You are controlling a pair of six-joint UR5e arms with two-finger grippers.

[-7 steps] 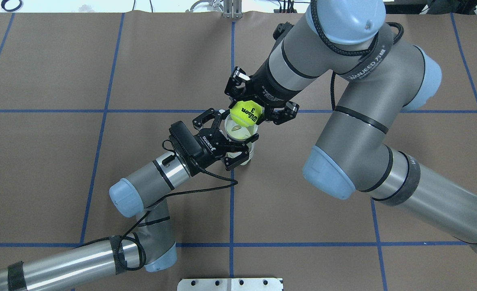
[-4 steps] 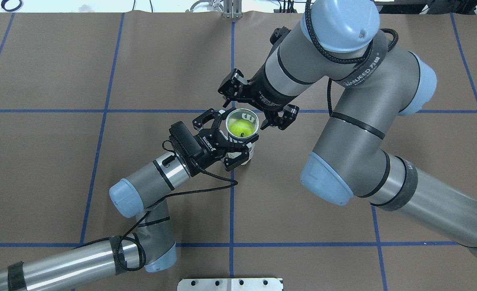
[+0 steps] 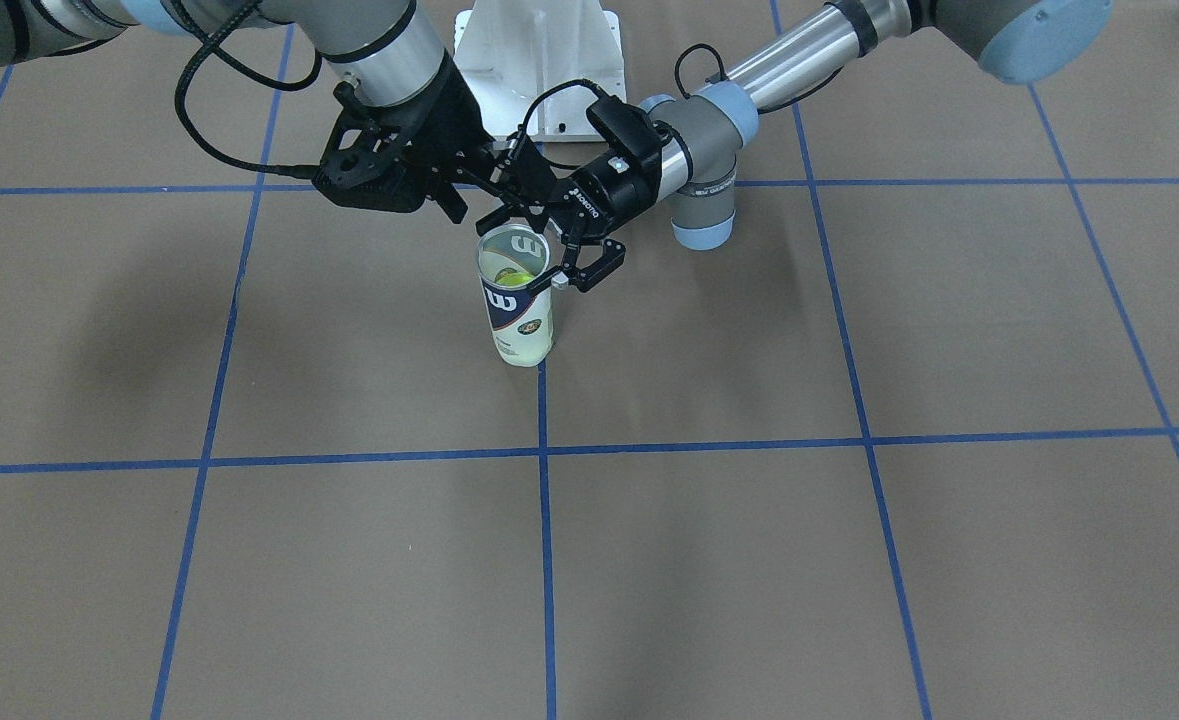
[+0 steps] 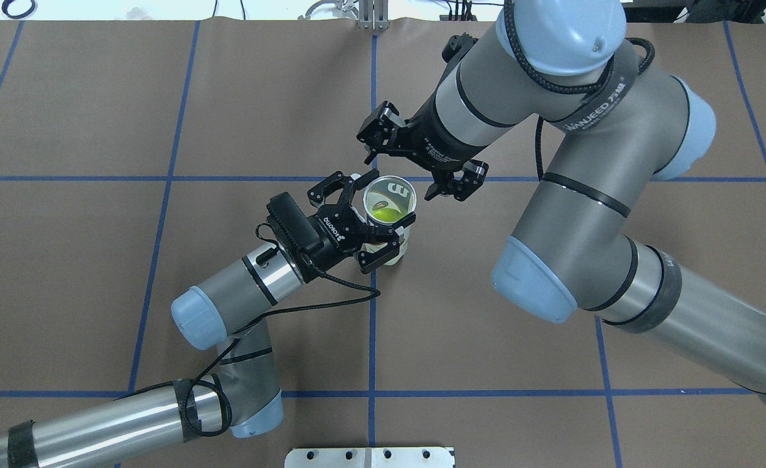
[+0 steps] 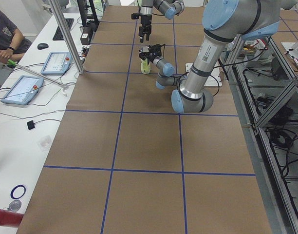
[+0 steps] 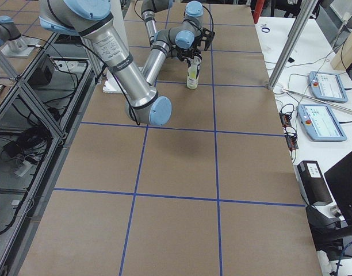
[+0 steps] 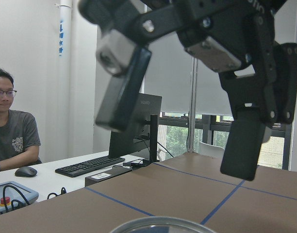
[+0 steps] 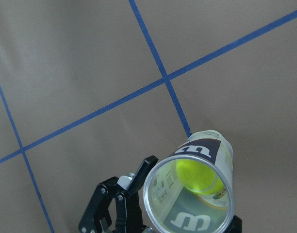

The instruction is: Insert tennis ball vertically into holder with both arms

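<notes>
While the right gripper (image 4: 400,176) hangs just above and beside the open mouth of the tennis-ball can (image 4: 399,190), its fingers are spread apart with nothing between them. The left gripper (image 4: 375,220) is open around the can's upper wall, one finger on each side, just below the rim. The can stands upright on the brown-papered table (image 4: 486,364), its base at a blue tape line (image 3: 543,410). The tennis ball (image 8: 199,175) lies inside the can, well below the rim; its exact depth cannot be read. Insertion therefore appears complete.

Handling notes, as judgement:
- The can is thin clear plastic and light even with one ball in it. Being tall and narrow, it will probably tip at a small side push.
- Its wall is likely to flex under clamping force and is stiffest near the rim and the base. Take hold high on the wall with moderate force.
- The glossy label is probably slippery, so avoid lifting by friction alone.
- The ball is felt-covered, springy and easily gripped across its middle.
</notes>
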